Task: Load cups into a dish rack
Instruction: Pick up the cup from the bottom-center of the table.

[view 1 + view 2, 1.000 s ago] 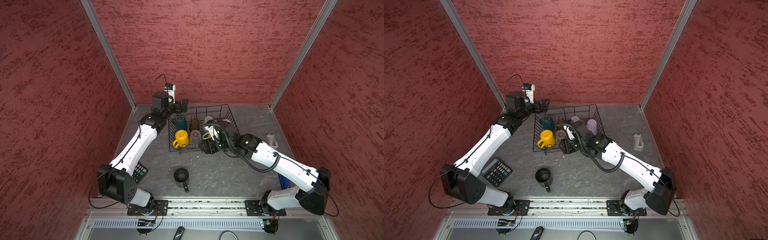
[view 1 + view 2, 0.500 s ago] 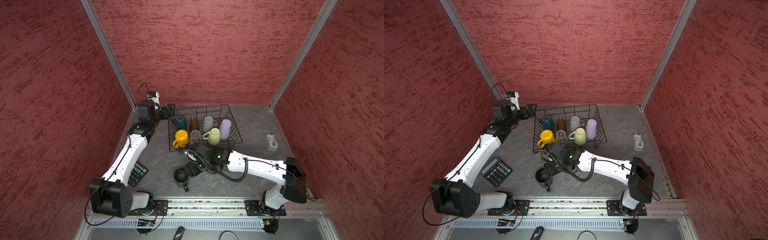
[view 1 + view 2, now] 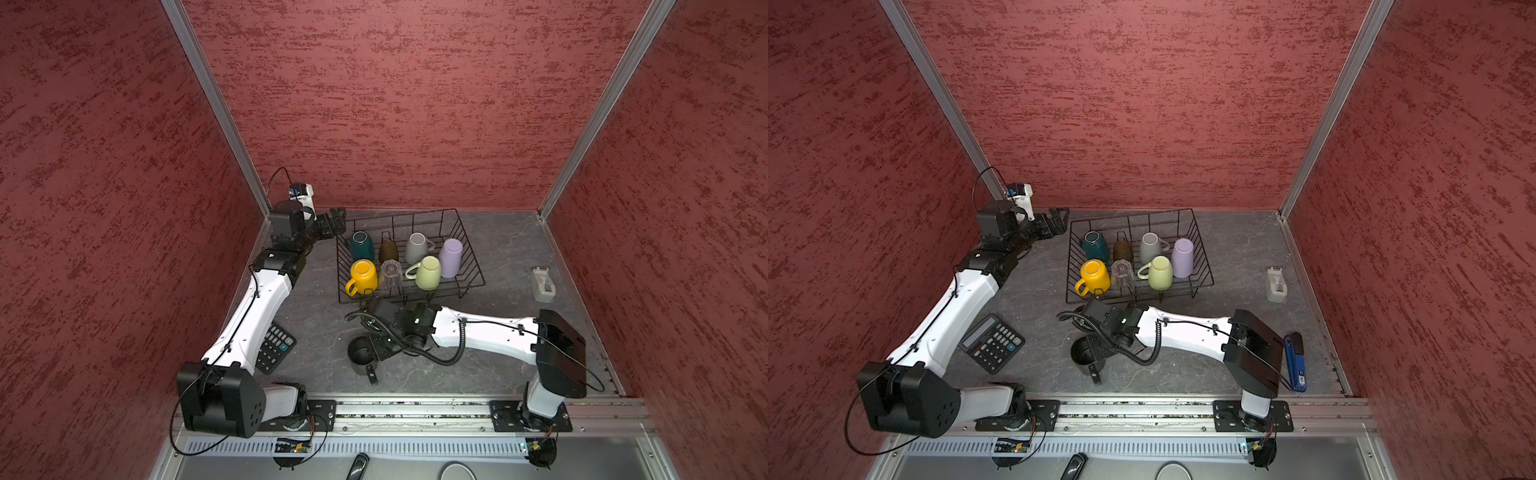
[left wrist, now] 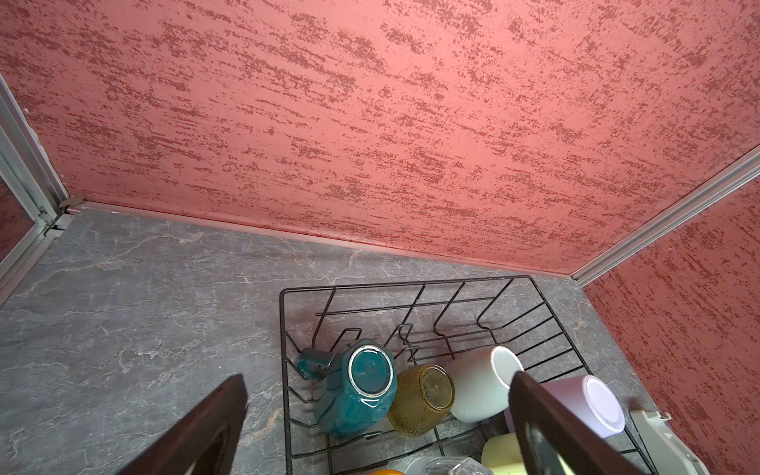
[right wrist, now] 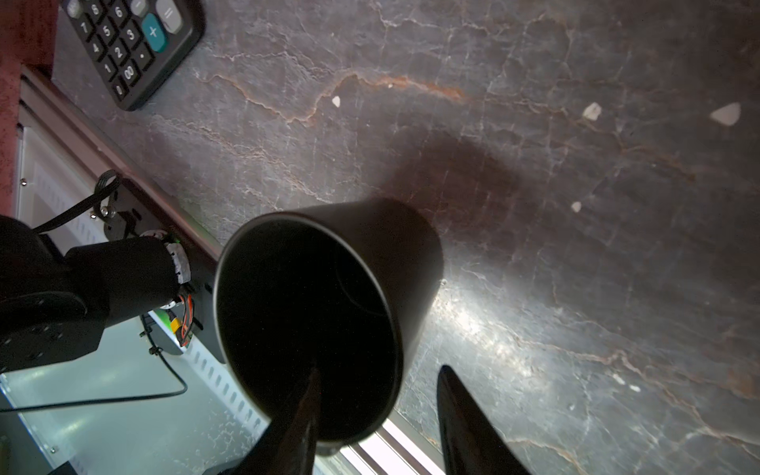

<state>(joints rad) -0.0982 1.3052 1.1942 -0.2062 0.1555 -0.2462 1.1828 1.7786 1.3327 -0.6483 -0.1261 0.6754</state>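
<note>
The black mug (image 3: 360,354) (image 3: 1084,353) stands upright on the table in front of the dish rack (image 3: 473,274) (image 3: 1204,274), its handle toward the front rail. My right gripper (image 3: 372,353) (image 5: 380,370) straddles the black mug's (image 5: 370,246) wall, one finger inside and one outside, with a gap showing at the outer finger. Upside down in the rack are teal (image 3: 360,245), brown (image 3: 388,250), grey (image 3: 417,248), lilac (image 3: 451,257), yellow (image 3: 363,275), clear (image 3: 390,274) and cream (image 3: 429,272) cups. My left gripper (image 3: 338,216) (image 4: 377,377) hangs open and empty at the rack's back-left corner.
A calculator (image 3: 276,347) (image 5: 131,41) lies left of the mug, partly under my left arm. A tape dispenser (image 3: 542,284) stands right of the rack. A blue tool (image 3: 1295,361) lies by the right arm's base. The front rail (image 3: 415,409) runs just in front of the mug.
My right arm swung from over the rack down to the black mug and its jaws have been narrowing. My left arm pulled back from the rack toward the back-left corner.
</note>
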